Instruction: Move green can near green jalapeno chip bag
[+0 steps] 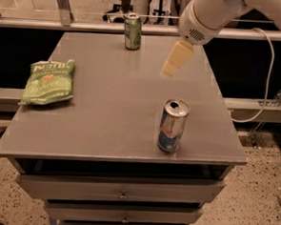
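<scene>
The green can (132,32) stands upright near the far edge of the grey table (107,107). The green jalapeno chip bag (49,80) lies flat at the table's left side. My gripper (173,64) hangs from the white arm (206,15) above the table's right middle, to the right of and nearer than the green can, holding nothing that I can see. It is well apart from both the can and the bag.
A taller blue-and-silver can (172,125) stands upright near the table's front right. Drawers (121,194) sit below the tabletop. A white cable (265,69) hangs at the right. A rail (88,27) runs behind the table.
</scene>
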`<state>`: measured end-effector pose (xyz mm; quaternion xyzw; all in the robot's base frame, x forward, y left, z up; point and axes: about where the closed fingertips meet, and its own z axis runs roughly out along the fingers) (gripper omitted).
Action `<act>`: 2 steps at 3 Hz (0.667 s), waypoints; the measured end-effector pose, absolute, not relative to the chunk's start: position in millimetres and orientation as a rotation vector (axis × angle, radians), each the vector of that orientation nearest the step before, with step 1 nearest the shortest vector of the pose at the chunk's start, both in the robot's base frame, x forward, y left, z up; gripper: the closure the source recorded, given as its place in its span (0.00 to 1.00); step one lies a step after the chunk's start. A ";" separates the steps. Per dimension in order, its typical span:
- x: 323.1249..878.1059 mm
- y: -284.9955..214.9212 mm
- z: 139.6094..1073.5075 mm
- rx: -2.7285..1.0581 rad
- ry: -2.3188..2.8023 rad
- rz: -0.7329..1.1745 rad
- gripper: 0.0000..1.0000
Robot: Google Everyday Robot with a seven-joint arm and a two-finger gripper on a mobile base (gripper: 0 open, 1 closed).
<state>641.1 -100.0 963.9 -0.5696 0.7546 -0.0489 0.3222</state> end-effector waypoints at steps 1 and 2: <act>679.1 -80.0 957.8 -1.388 1.960 -0.085 0.00; 734.5 -57.6 949.2 -1.266 1.937 0.004 0.00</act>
